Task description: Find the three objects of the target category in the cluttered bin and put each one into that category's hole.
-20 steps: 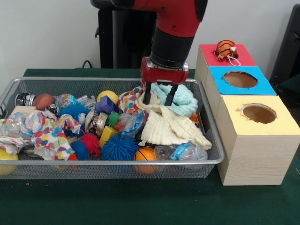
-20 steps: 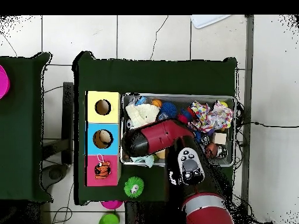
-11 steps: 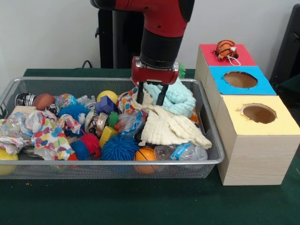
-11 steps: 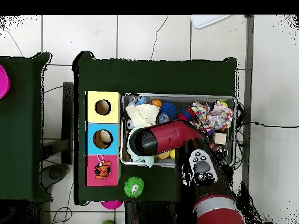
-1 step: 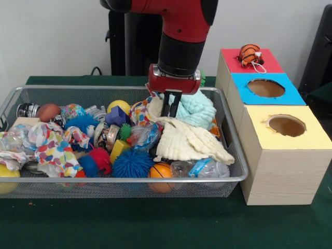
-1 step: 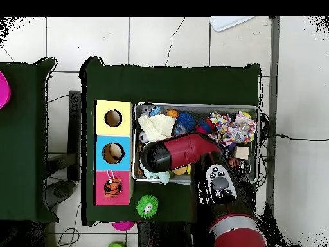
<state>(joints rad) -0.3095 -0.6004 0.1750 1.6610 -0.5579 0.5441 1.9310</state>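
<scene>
We see the green surface (image 5: 155,223) carrying a wire mesh bin (image 5: 124,181) packed with toys and cloths, and just beside it a row of three boxes: a yellow-topped box (image 5: 290,155) with a round hole, a blue-topped box (image 5: 265,88) with a round hole, and a red-topped box (image 5: 236,61) whose top is taken up by a small orange striped toy (image 5: 250,54). The red and black arm (image 5: 184,31) comes down over the bin's far right part, and in the overhead view it (image 6: 186,151) covers the middle of the bin (image 6: 196,106). Its gripper (image 5: 171,106) hangs with the jaws drawn together, pinching the edge of a pale blue knitted cloth (image 5: 194,109) where that cloth meets a cream knitted cloth (image 5: 187,140); we cannot tell whether the cream one is caught as well. The cream cloth spreads toward the bin's near right corner. To the left lie a spotted multicoloured cloth (image 5: 54,145), a blue spiky ball (image 5: 132,163), a red spiky ball (image 5: 101,157), a yellow ball (image 5: 119,107) and a small orange ball (image 5: 161,171) against the near wall. Outside the bin in the overhead view, a green spiky ball (image 6: 148,207) rests on the surface near the red-topped box.
</scene>
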